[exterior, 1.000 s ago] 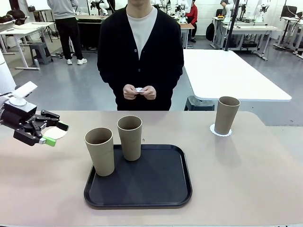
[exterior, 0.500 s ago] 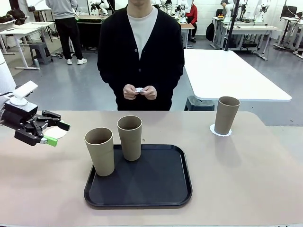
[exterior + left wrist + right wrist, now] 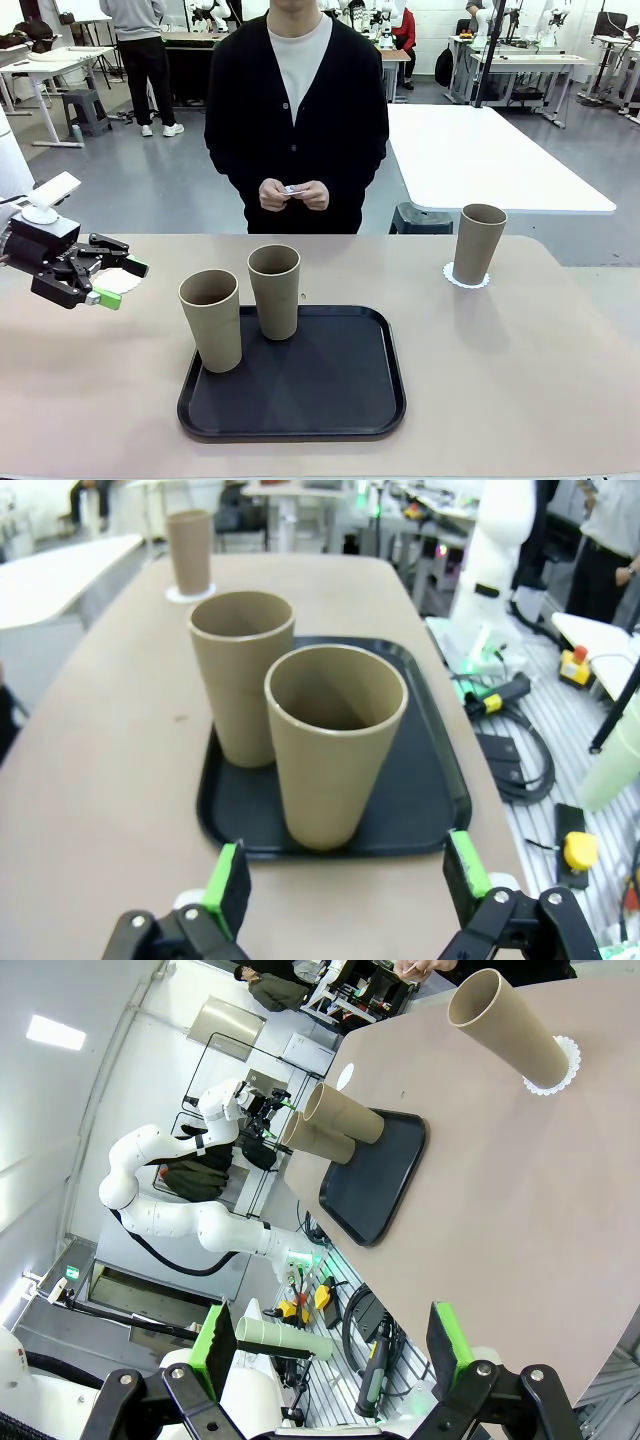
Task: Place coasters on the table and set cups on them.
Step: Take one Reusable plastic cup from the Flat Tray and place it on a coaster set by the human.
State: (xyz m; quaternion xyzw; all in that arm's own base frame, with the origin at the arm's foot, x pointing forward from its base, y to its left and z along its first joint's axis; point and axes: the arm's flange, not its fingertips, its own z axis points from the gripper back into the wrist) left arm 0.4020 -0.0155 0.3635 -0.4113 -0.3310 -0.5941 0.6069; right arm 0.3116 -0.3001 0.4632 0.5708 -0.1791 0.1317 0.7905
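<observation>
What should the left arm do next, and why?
Probably move the open left gripper toward the nearer cup on the tray and grasp it: a bare coaster lies by that gripper, the far cup already stands on its coaster, and two cups wait on the tray.

Mostly matt surfaces across my screens.

The cups (image 3: 211, 320) look like plain tan cardboard, matt and uncoated. The tray (image 3: 340, 400) reads to me as black plastic with a dull sheen. The table (image 3: 520, 380) is a smooth, matt beige top. The coaster (image 3: 466, 281) seems to be thin white paper. My left gripper (image 3: 345, 865) has rubbery-looking green pads (image 3: 228, 875) on black plastic.
</observation>
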